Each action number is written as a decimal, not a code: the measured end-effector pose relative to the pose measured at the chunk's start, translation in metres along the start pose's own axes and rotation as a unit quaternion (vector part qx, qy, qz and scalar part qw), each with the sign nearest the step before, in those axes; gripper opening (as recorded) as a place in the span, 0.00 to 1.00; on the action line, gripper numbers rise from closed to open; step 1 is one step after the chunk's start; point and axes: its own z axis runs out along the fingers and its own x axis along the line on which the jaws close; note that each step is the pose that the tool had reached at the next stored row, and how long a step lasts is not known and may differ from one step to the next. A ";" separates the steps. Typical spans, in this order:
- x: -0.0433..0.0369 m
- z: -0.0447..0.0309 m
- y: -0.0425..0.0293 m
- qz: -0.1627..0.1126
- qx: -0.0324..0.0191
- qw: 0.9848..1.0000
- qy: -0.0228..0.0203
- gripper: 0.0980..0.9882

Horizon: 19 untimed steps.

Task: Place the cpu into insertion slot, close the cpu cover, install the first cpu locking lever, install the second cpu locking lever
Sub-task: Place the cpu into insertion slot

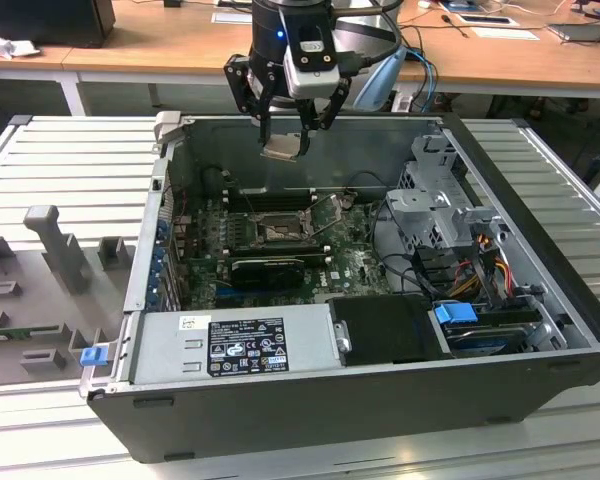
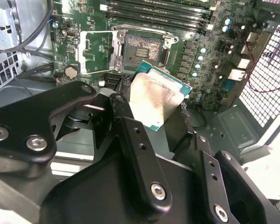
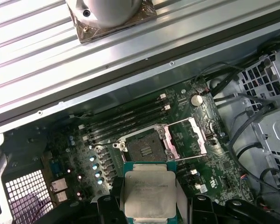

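Nearest in the exterior view is the front wall of the open dark-grey metal computer case [image 1: 310, 410]. Above its far wall hangs the black multi-fingered gripper [image 1: 290, 135], jaws closed onto the edges of the small square silver-topped cpu [image 1: 283, 150], which it carries slightly tilted and clear of everything. The square black insertion slot [image 1: 275, 232] lies below the chip and toward the near wall, bare on the green circuit board [image 1: 352, 262]. In the first wrist view the thin silver metal cpu cover [image 3: 199, 136] stands swung open beside the slot, so the way down looks unobstructed. Long black memory slots [image 1: 270, 200] border the slot's far side, and a grey metal drive cage [image 1: 445, 200] stands by the right wall.
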 end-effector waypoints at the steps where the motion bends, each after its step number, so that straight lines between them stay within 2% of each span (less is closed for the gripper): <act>1: 0.0000 0.0000 0.0000 0.001 0.000 1.000 0.000 0.49; 12: 0.0001 0.0005 -0.0001 0.014 0.000 1.000 -0.001 0.49; 19: 0.0001 0.0010 -0.0001 0.042 -0.001 0.999 -0.004 0.49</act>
